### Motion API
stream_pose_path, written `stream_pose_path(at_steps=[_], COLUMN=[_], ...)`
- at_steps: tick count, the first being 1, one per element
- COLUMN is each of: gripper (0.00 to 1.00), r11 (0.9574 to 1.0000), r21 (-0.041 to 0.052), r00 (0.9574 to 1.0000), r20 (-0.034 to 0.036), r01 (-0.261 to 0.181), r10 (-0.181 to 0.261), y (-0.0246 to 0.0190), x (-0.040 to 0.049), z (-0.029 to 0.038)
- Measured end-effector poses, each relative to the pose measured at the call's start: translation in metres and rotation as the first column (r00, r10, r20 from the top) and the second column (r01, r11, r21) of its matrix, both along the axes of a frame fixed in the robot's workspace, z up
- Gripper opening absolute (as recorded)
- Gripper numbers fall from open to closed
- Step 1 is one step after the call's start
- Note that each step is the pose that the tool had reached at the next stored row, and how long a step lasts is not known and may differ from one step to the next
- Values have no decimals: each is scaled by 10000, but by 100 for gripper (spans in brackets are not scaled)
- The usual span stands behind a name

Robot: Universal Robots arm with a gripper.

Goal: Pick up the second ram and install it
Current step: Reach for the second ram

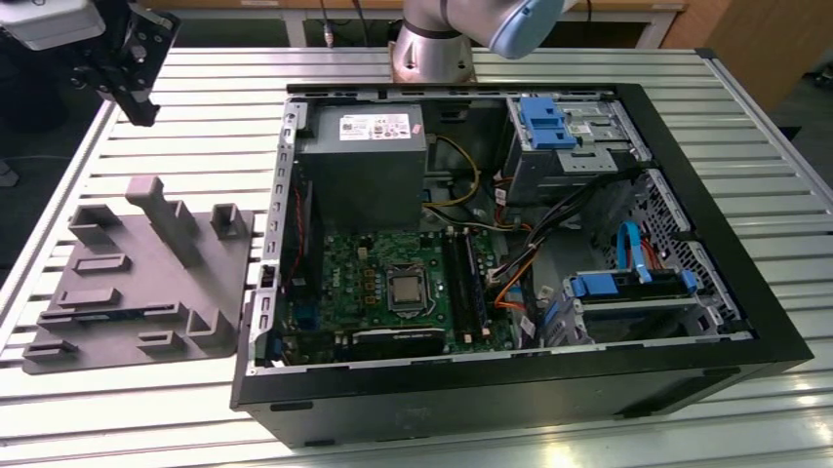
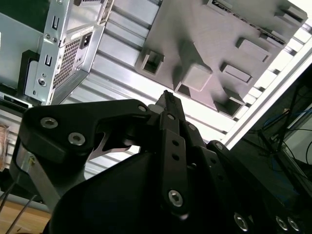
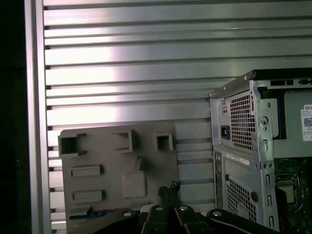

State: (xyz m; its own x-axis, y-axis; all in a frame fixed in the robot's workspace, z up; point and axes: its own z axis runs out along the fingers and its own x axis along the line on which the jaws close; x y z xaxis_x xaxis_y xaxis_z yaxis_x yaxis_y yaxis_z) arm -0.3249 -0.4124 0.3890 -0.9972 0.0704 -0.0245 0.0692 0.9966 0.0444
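arm (image 1: 436, 44): silver tube, pale blue cap | tool (image 2: 168, 105): black links, silver screws

This looks like a robotics lab: an opened computer case (image 1: 521, 390) is lying on a slatted aluminium surface (image 1: 221, 97) beside a robot arm's base (image 1: 430, 49).

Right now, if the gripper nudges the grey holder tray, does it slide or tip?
Probably slides: the grey holder tray lies flat and broad on the slatted metal table, no clamp visible. Looks stiff, moulded, unlikely to flex. Its tall posts could catch a sideways push.
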Motion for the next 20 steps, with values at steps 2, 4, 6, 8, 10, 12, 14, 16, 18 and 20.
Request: stream_pose_path(at_steps=[2,4,6,8,10,12,14,16,18,20], gripper=[11,11,11,11,11,11,11,11,11,11], r11=[10000,10000,10000,10000,10000,10000,10000,10000,10000,10000], r21=[0,0,0,0,0,0,0,0,0,0], r00=[10000,10000,10000,10000,10000,10000,10000,10000,10000,10000], r20=[0,0,-1,0,0,0,0,0,-1,0], r01=[-2,-2,-3,-4,-4,-4,-5,-5,-6,-6], r10=[2,2,3,4,4,4,5,5,6,6], y=[-5,-10,-15,-20,-25,-31,-35,-38,-43,-47], x=[-9,-17,-24,-31,-38,-45,-51,-58,-65,-73], z=[-1,-4,-6,-8,-10,-12,-14,-16,-17,-19])
